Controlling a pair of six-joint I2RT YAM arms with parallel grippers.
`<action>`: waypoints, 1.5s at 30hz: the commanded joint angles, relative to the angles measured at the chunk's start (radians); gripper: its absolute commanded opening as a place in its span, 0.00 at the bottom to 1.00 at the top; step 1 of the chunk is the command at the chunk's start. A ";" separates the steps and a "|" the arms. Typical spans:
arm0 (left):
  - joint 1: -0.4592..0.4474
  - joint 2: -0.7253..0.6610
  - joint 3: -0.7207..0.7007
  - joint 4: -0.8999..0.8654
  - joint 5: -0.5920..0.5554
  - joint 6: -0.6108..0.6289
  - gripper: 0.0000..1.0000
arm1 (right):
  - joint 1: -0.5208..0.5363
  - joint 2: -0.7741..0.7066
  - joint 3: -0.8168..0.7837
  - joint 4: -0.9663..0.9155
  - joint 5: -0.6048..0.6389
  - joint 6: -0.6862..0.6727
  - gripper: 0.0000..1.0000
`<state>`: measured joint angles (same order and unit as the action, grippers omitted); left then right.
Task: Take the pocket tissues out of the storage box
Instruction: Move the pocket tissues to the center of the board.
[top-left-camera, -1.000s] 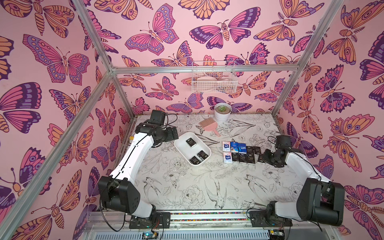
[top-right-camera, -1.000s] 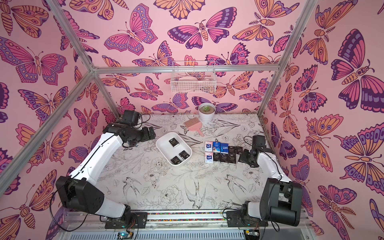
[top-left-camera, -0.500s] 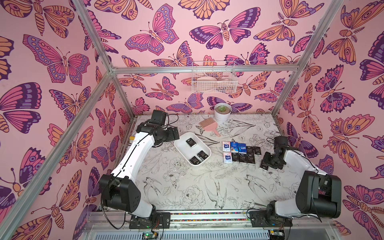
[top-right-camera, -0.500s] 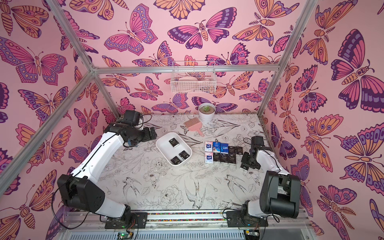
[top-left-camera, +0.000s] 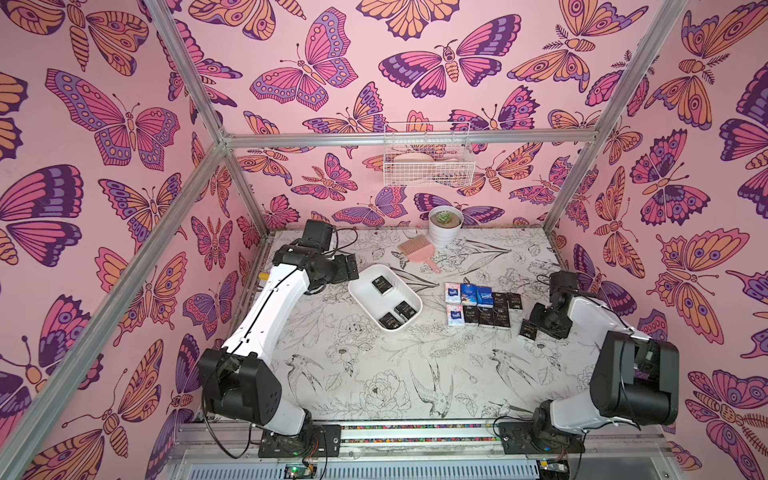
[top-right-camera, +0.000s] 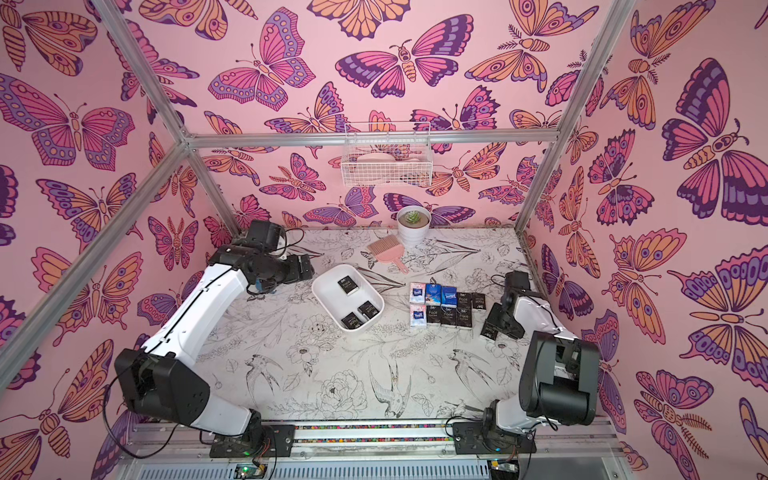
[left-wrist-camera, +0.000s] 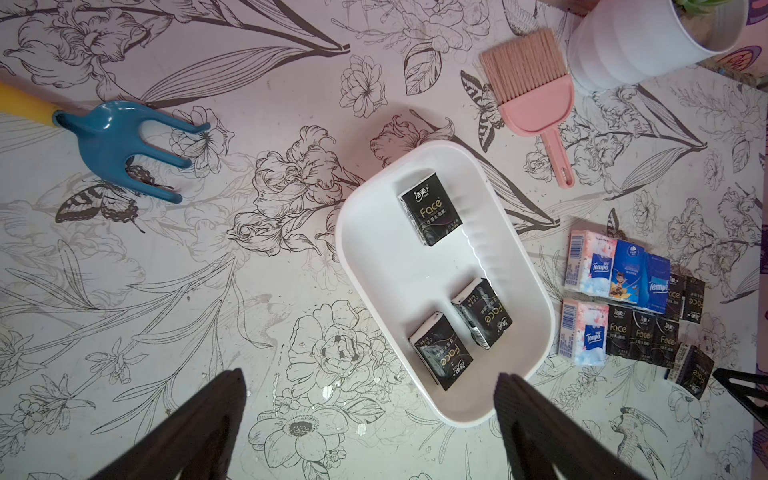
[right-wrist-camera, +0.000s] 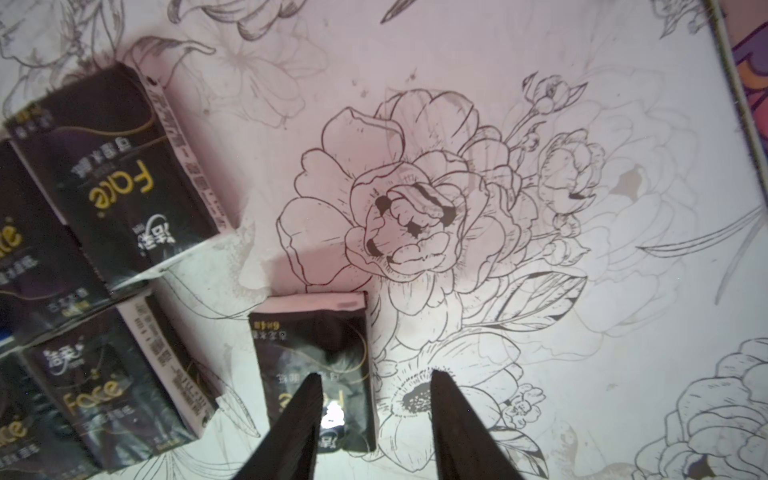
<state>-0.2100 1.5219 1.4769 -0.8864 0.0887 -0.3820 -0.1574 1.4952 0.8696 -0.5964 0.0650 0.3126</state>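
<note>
black pocket tissues (left-wrist-camera: 432, 209), white storage box (left-wrist-camera: 536, 291)

Black pocket tissues (left-wrist-camera: 432, 215) read "Face"; white-pink and blue packets (left-wrist-camera: 599, 269) read "Tempo"

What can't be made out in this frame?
- Wire basket contents: too small in both top views.
- Garden fork: handle cut off by the left wrist view's edge.
- Packet under the right gripper: label partly hidden by a finger, blurred.

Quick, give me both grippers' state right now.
Left gripper: open, empty, raised just left of the storage box.
Right gripper: open, over a black tissue packet on the table.
</note>
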 joint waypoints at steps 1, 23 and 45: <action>-0.002 -0.022 0.003 0.004 -0.009 0.020 1.00 | -0.005 0.018 -0.027 0.024 -0.033 0.019 0.47; 0.001 -0.014 0.016 0.003 -0.009 0.005 1.00 | 0.023 0.141 0.010 0.078 -0.160 -0.069 0.35; -0.001 -0.016 0.008 0.003 -0.012 -0.001 1.00 | 0.055 0.110 0.061 0.051 -0.186 -0.061 0.41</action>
<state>-0.2100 1.5204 1.4769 -0.8867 0.0856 -0.3779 -0.1143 1.6165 0.9092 -0.5018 -0.1013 0.2569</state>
